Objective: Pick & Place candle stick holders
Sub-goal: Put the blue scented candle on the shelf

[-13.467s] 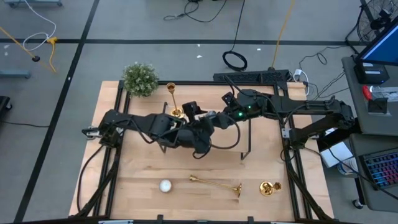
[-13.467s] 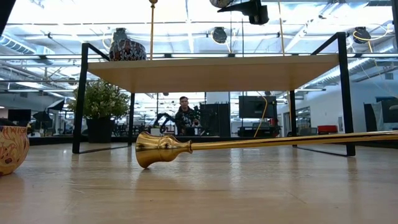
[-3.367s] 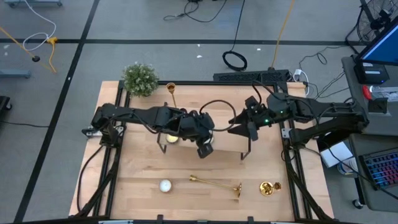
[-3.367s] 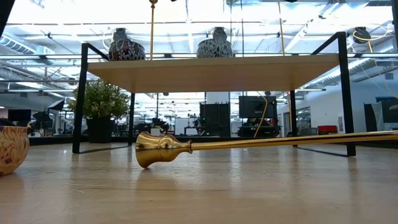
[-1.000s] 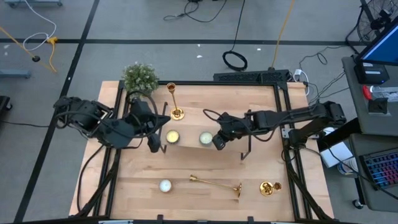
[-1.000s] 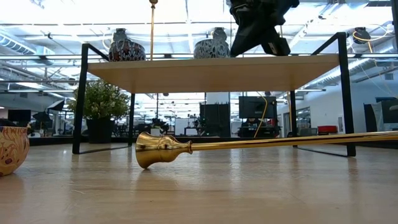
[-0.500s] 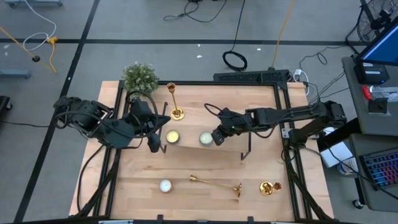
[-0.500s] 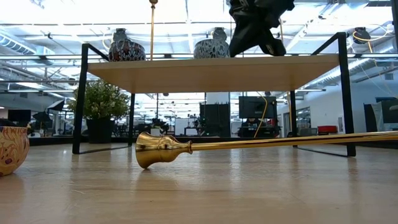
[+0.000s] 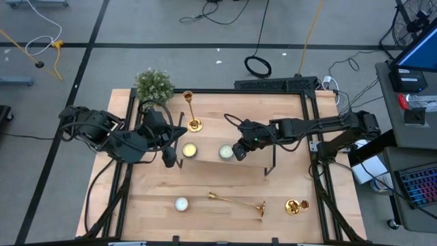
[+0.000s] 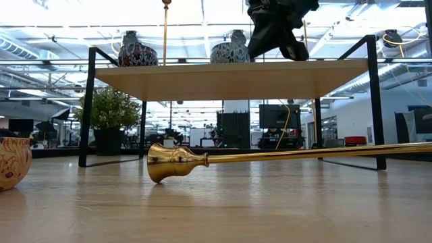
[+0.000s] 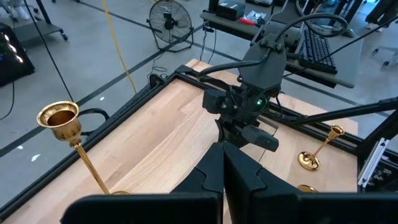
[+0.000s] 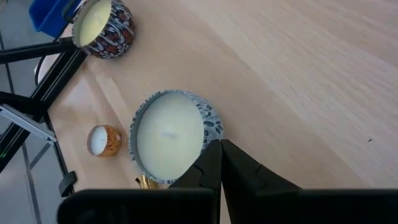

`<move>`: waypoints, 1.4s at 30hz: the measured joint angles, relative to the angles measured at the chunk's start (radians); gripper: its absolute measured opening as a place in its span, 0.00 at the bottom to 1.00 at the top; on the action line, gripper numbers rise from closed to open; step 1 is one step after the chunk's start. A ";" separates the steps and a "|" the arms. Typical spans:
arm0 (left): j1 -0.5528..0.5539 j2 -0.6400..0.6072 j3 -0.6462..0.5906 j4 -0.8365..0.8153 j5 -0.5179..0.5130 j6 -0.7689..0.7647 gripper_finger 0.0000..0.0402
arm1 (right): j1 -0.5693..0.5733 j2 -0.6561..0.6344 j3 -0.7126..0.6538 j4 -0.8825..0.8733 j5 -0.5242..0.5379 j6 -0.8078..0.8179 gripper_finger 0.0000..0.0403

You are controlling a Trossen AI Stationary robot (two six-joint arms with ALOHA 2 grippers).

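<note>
One gold candle stick holder (image 9: 192, 113) stands upright on its base near the table's far edge, left of centre. A second (image 9: 236, 201) lies on its side near the front edge, its candle cup close in the low view. A third (image 9: 295, 206) stands at the front right. My right gripper (image 9: 237, 151) is shut above the wooden shelf, its tips right beside a blue-and-white candle jar (image 12: 171, 140). My left gripper (image 9: 169, 158) is shut at the shelf's left end, holding nothing. My right gripper's shut fingertips (image 12: 211, 155) come from the table's right side and stand at the rim (image 12: 210, 127) of the candle jar, which rests on the shelf. I cannot tell whether they touch it.
The shelf (image 10: 233, 69) has black wire legs and stands mid-table, with a second patterned candle jar (image 9: 189, 150) on it. A small potted plant (image 9: 153, 86) is at the far left corner. A white tealight (image 9: 181, 203) lies near the front edge.
My right gripper has come down toward the shelf top, beside the blue-and-white candle jar, and has shut. The jar and the candle stick holders have not moved.
</note>
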 joint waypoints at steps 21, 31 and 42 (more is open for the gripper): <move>0.000 0.000 0.000 0.000 0.000 0.017 0.00 | 0.000 0.000 0.000 0.010 -0.027 0.004 0.00; 0.000 0.000 0.000 -0.001 0.000 0.019 0.00 | 0.010 0.049 0.003 0.092 -0.078 0.009 0.00; 0.000 0.000 0.000 -0.001 0.001 0.022 0.00 | 0.014 0.025 0.000 0.073 0.005 0.008 0.00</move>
